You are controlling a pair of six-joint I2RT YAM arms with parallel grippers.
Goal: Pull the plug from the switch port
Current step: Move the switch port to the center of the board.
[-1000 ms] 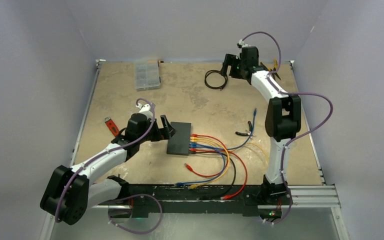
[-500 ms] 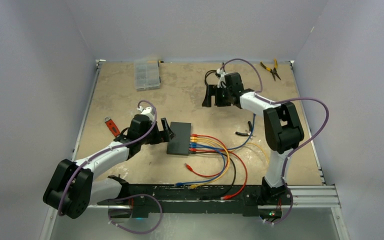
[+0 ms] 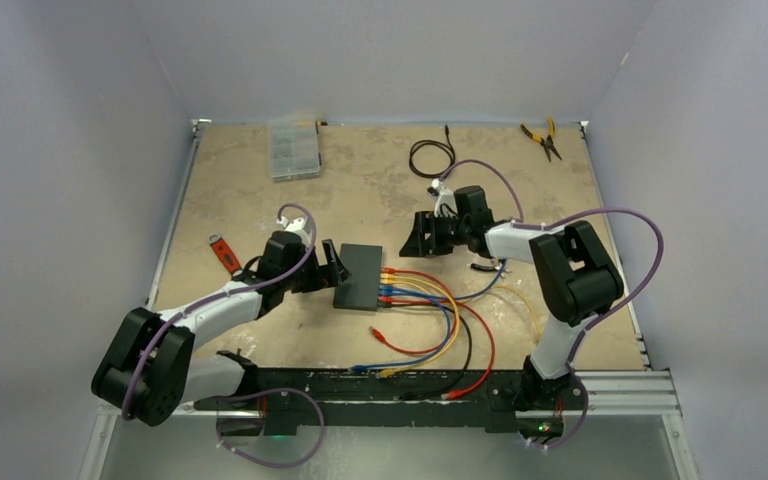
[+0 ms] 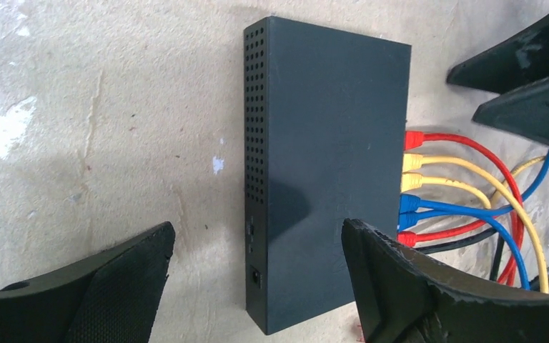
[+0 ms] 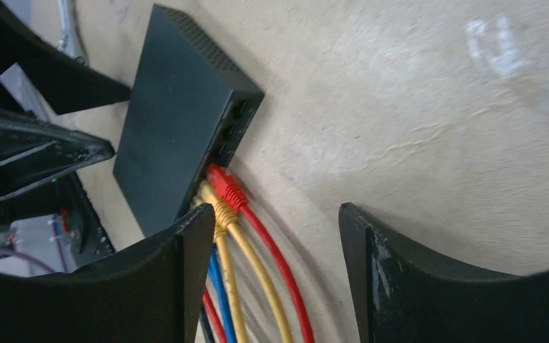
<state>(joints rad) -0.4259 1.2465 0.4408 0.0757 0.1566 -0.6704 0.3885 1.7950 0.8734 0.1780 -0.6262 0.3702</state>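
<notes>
The flat matte-black switch box [image 3: 360, 275] lies mid-way across the tan desk [image 3: 250, 200], its long axis running near to far and its plugs along the right edge. The right pincer [image 3: 415, 240], spread and empty, hangs just beyond the farthest red plug [image 5: 225, 187] (the nearer arm, I'd say). The left pincer [image 3: 332, 262], likewise spread, flanks the box's left side.

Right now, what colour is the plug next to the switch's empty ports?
Red plug; clearest in right wrist view.

Plain pale lavender-grey walls [image 3: 380, 50] enclose a scuffed tan board worktop [image 3: 360, 190], edged in front by an aluminium rail [image 3: 620, 385].
</notes>
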